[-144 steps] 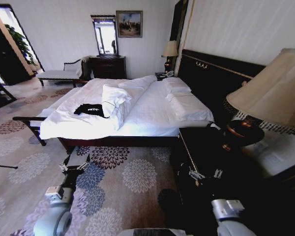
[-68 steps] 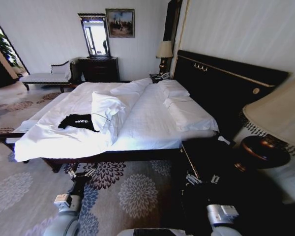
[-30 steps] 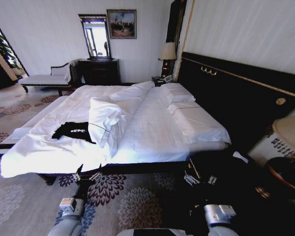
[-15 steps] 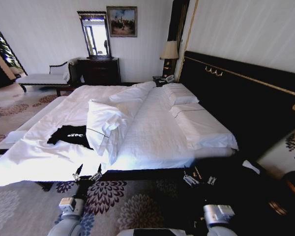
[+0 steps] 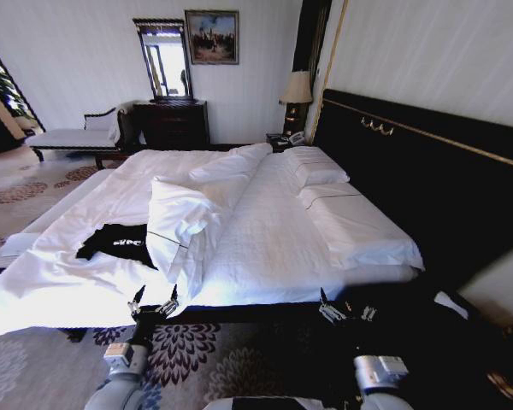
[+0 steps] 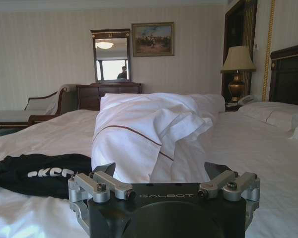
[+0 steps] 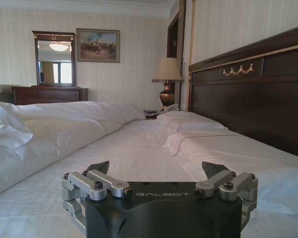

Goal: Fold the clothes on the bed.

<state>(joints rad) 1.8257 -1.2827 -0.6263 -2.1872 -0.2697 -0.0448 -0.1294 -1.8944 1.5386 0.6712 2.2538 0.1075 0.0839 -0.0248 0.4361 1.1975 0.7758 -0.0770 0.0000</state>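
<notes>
We're parked at the side edge of the bed [image 5: 265, 256], both arms low and pointed across the mattress, nothing held. The black T-shirt [image 5: 118, 245] lies crumpled on the white duvet on our left half of the bed, a little in from the near edge, just beside the heaped fold of duvet [image 5: 178, 224] on its right. Key relation: the shirt sits ahead and to the left of the left gripper [image 5: 153, 302], well apart from the right gripper [image 5: 340, 309], so the left arm is clearly the nearer one. In the head view the shirt's long axis runs roughly left-right, along the near edge of the bed, white lettering facing up. In the left wrist view the shirt [image 6: 37, 173] is off to one side of the gripper's line, not between the fingers; straight ahead of the jaws is the duvet heap [image 6: 149, 134]. We'd judge the left arm needs to reach forward and swing left to get onto it. The left gripper [image 6: 164, 174] has its jaws spread wide. The right gripper [image 7: 156, 173] is likewise wide and faces bare sheet toward the pillows [image 7: 191, 121] and the headboard [image 7: 253, 84]. Folding not yet started.
</notes>
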